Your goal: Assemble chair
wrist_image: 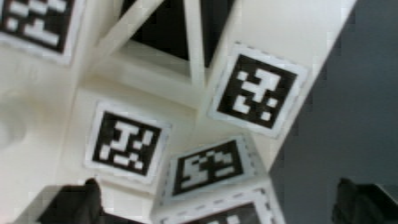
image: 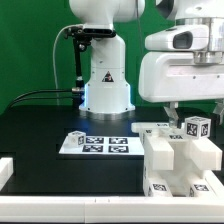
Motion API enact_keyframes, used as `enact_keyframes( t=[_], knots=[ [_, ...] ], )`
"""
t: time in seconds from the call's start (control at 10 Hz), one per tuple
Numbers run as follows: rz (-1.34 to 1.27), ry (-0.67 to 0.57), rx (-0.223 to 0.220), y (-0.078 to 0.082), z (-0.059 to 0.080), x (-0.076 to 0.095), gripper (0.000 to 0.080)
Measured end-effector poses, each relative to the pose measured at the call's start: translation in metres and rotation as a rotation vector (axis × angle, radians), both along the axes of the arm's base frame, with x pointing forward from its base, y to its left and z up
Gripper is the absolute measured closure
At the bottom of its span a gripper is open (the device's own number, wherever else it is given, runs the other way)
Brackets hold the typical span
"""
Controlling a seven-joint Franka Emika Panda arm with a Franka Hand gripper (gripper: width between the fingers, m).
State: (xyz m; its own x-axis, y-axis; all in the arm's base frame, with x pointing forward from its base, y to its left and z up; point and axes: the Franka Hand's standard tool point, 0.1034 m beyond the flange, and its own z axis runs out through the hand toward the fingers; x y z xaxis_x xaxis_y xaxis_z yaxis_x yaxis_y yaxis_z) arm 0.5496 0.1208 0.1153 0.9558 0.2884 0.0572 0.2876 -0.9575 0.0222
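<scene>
The chair parts are chunky white blocks with black-and-white tags, clustered at the exterior view's lower right; a small tagged piece sticks up on top. My gripper hangs just above that piece. In the wrist view several tagged white faces fill the frame, very close. My gripper is open: the dark fingertips stand wide apart on either side of a tagged part, with a gap of dark table on one side. I hold nothing.
The marker board lies flat on the black table in the middle. The arm's white base stands behind it with a black cable. The table's white raised border runs along the front.
</scene>
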Motion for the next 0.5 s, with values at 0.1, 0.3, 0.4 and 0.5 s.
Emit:
enact_keyframes(
  t=[0.1,0.3,0.4,0.5],
  knots=[
    [-0.077,0.001,0.005,0.0000,-0.0005,-0.0002,0.0279],
    [-0.219,0.001,0.014,0.0000,-0.0010,-0.0004,0.0415],
    [-0.306,0.000,0.019,0.0000,-0.0011,-0.0004,0.0518],
    [-0.366,0.000,0.022,0.0000,-0.0011,-0.0003,0.0518]
  ],
)
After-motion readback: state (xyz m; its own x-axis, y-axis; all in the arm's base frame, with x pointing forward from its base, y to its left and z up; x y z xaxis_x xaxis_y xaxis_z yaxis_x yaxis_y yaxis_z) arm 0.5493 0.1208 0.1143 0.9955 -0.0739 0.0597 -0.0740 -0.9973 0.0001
